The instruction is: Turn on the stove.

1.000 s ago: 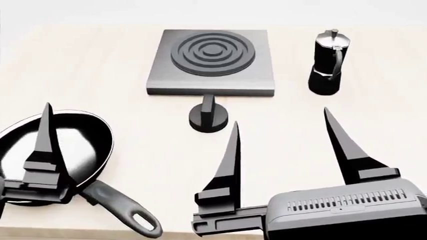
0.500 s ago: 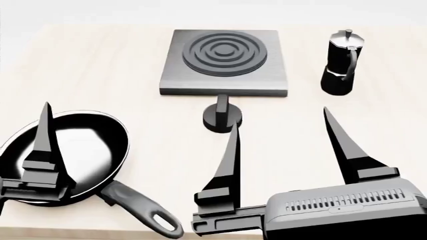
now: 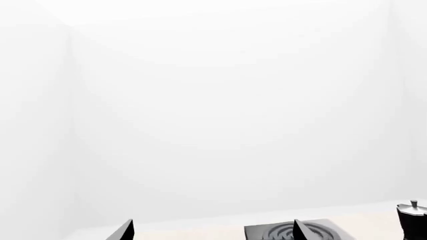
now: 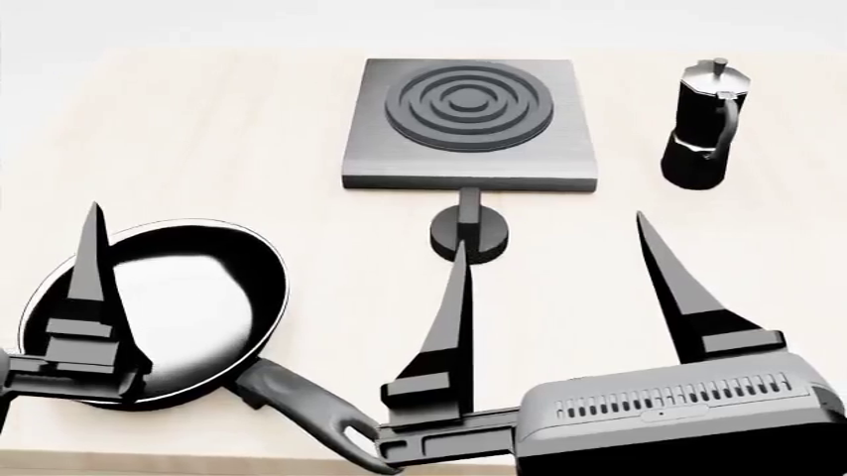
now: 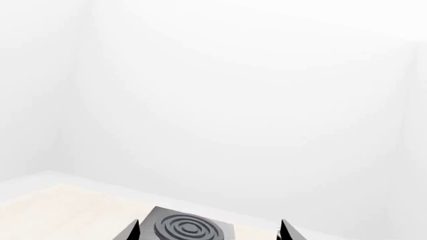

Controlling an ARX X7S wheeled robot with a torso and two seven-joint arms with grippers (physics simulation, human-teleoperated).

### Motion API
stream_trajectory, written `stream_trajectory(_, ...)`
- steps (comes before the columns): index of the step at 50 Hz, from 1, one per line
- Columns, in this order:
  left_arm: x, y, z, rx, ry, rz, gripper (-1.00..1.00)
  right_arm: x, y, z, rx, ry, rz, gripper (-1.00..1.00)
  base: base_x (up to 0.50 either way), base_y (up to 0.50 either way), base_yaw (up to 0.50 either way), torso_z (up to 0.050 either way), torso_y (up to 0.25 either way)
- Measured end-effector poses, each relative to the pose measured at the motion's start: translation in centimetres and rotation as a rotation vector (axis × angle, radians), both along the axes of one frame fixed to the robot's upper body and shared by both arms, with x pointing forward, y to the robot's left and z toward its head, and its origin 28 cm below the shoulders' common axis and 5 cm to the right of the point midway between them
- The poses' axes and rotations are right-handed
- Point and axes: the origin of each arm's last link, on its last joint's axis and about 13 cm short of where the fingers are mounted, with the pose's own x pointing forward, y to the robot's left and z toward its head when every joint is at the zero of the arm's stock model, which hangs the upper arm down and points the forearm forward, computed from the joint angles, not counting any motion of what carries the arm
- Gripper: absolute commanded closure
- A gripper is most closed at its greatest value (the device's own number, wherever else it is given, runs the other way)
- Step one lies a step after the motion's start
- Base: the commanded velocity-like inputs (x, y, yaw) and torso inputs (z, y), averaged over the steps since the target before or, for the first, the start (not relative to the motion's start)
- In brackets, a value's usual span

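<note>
- The stove (image 4: 466,111) sits at the far middle of the table (image 4: 198,129); its knob (image 4: 470,234) stands just before the plate's near edge, fin pointing toward the plate.
- The right gripper (image 4: 549,253) hangs with jaws spread wide, empty; the knob lies ahead, near its left finger's tip, so this arm seems nearer.
- The left gripper (image 4: 93,297) hovers over the frying pan (image 4: 173,307); its jaws are spread wide, empty.
</note>
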Motion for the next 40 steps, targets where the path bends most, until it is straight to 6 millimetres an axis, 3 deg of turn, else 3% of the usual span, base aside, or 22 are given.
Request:
stream_trajectory(20, 0.02, -0.01, -0.09, 0.007, 0.0, 0.003, -1.0, -0.04, 0.12, -0.08, -0.001, -0.003, 0.023, -1.0, 0.0, 0.03, 0.0, 0.0, 0.0)
stream_trajectory(40, 0.07, 0.0, -0.16, 0.013, 0.003, 0.008, -1.0, -0.03, 0.16, -0.13, 0.004, 0.003, 0.027, -1.0, 0.22, 0.0, 0.0, 0.0, 0.0)
